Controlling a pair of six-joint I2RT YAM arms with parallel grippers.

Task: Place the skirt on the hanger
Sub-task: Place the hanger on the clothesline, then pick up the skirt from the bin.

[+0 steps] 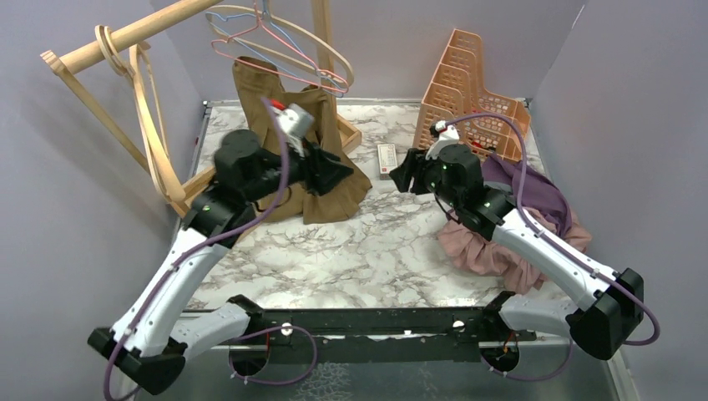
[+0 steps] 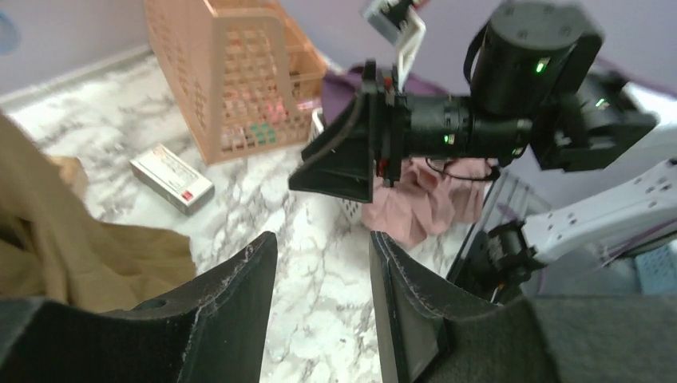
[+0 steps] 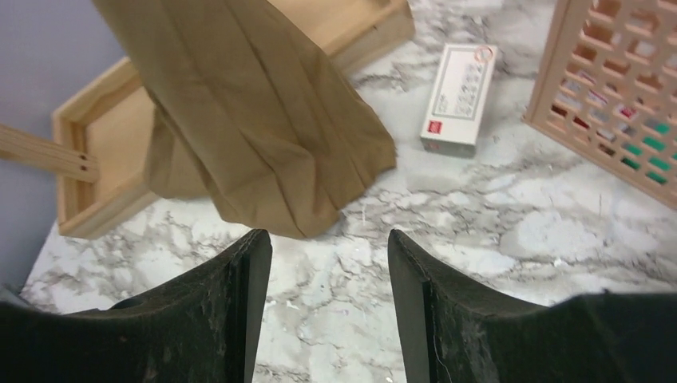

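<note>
Middle of the desk (image 1: 359,251) is the easy lane, plain marble from the near edge up to the two arms. It gets tight further back. The skirt (image 1: 334,200) drapes off the rack (image 1: 125,38) onto the back-left desk, with the rack's wooden base (image 1: 351,134) just behind and hangers (image 1: 275,38) overhead. The box (image 1: 386,159) lies in the narrow gap between the left pincer (image 1: 332,171) and right pincer (image 1: 407,177). Baskets (image 1: 472,92) wall off the back right, and a clothes pile (image 1: 472,251) fills the right side under that arm.
</note>
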